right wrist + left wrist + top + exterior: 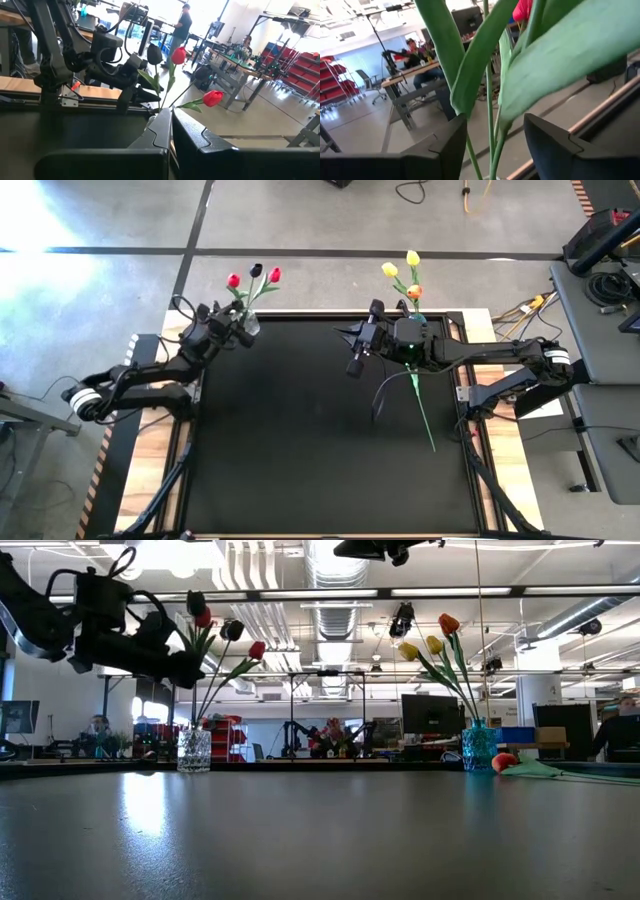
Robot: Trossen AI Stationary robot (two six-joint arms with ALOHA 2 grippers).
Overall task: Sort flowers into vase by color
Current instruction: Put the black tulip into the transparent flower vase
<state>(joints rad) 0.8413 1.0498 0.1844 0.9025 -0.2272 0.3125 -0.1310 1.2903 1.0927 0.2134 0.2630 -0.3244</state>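
The left gripper (243,330) hangs at the far-left clear vase (194,750), fingers (451,145) spread around the red and dark tulips' stems (491,120) – apparently releasing one – while the right gripper (353,366), fingers pressed together, waits above an orange tulip (423,405) lying near the tabletop's (300,470) right edge.

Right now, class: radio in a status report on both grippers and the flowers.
Left gripper open at clear vase. Right gripper shut, empty. One flower lying on table. Nothing blocking.

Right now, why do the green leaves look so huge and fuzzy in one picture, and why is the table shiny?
In the left wrist view the leaves sit right against the camera, so they fill the picture and blur. In the low view the dark table mirrors the bright ceiling lights, making a pale streak below the clear vase. In the high view, glare whitens the floor.
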